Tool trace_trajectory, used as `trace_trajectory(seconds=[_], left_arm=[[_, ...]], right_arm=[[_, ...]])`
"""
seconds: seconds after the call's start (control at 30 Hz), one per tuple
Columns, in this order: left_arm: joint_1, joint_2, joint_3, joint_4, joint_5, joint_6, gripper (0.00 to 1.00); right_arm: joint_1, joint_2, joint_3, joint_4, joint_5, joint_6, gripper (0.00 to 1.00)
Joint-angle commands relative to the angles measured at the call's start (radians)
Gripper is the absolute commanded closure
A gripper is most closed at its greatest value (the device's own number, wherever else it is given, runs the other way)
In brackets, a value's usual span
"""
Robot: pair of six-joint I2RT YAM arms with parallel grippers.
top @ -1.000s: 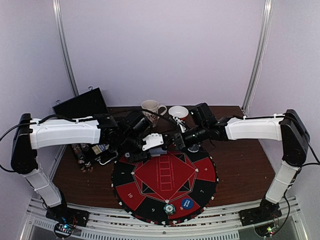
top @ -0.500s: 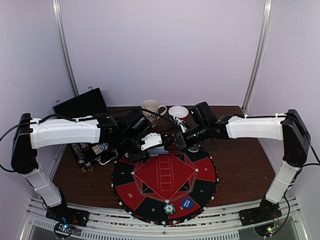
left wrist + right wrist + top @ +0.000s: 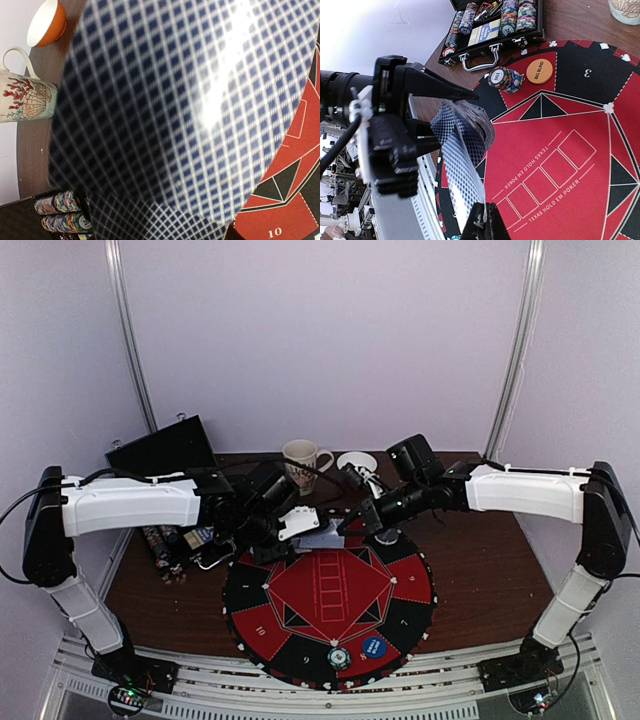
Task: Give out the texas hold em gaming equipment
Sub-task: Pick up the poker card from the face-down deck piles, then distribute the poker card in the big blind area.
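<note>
The playing cards are a deck with blue-checked backs [image 3: 470, 117], gripped by my left gripper [image 3: 457, 120] over the far edge of the round red-and-black mat [image 3: 330, 600]. My right gripper [image 3: 487, 220] is shut on the edge of the top card [image 3: 462, 170], which bends up and away from the deck. That card's back [image 3: 190, 110] fills the left wrist view and hides the left fingers. From above, both grippers meet: left [image 3: 300, 530], right [image 3: 350, 523]. Striped chips [image 3: 506, 79] and an orange disc [image 3: 539, 71] lie on the mat. A blue disc [image 3: 373, 646] and a chip [image 3: 338, 658] sit near its front edge.
The open black case [image 3: 492, 25] with chip stacks [image 3: 57, 205] stands left of the mat. A patterned mug [image 3: 303, 458] and an orange-and-white bowl [image 3: 357, 462] stand behind the mat. The brown table [image 3: 480, 570] shows to the right.
My right gripper has shut on the top card and drawn back to the right, bending the card off the deck. The left arm has held still.
</note>
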Motion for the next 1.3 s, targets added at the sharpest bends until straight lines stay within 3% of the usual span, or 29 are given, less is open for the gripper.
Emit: trace_trajectory(seconds=[0.0,0.3,0.6,0.8,1.0,1.27], left_arm=[[0.018,-0.014,-0.009,0.043,0.002,-0.025,0.52],[0.037,-0.023,-0.015,0.050,-0.012,-0.076,0.52],[0.045,-0.055,-0.013,0.038,-0.061,-0.207,0.51],[0.044,-0.084,-0.030,0.018,-0.084,-0.317,0.51],[0.043,-0.121,-0.071,0.019,-0.084,-0.370,0.51],[0.044,-0.142,-0.101,0.062,-0.061,-0.316,0.51]], right_arm=[[-0.040,-0.073,0.028,-0.068,-0.012,-0.042,1.00],[-0.147,-0.150,0.065,-0.277,0.070,-0.160,1.00],[-0.154,-0.171,0.137,-0.548,0.143,-0.369,1.00],[-0.143,-0.219,0.090,-0.532,0.077,-0.408,1.00],[-0.128,-0.259,0.039,-0.558,0.149,-0.442,1.00],[-0.115,-0.267,0.022,-0.644,0.251,-0.438,1.00]])
